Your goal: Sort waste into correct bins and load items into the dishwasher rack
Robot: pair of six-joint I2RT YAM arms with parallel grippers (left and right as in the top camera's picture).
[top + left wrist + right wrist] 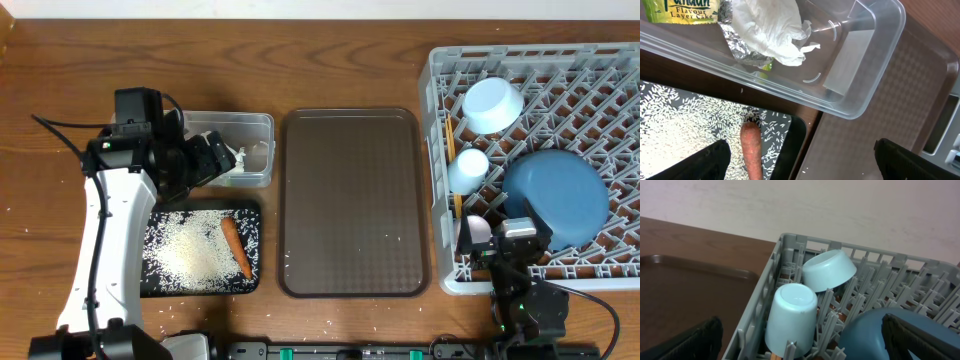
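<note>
The clear tub [255,125] holds the crumpled white tissue [772,30] and the yellow-green wrapper [685,10]. The black tray [150,285] below it holds white rice [675,125] and the orange carrot [236,248], which also shows in the left wrist view [751,150]. My left gripper [218,160] [805,167] is open and empty, over the tub's near edge. The grey dishwasher rack [437,120] holds the light-blue bowl [492,103], light-blue cup [467,168], dark-blue plate [556,195] and wooden chopsticks [458,205]. My right gripper [503,230] [805,345] is open and empty at the rack's front edge. The white-pink cup is in the rack, beside my right gripper.
The large brown serving tray [352,200] lies between the bins and the rack, with a few rice grains on it. More grains lie scattered on the wooden table [330,60] near the front edge. The rack's far right is open lattice.
</note>
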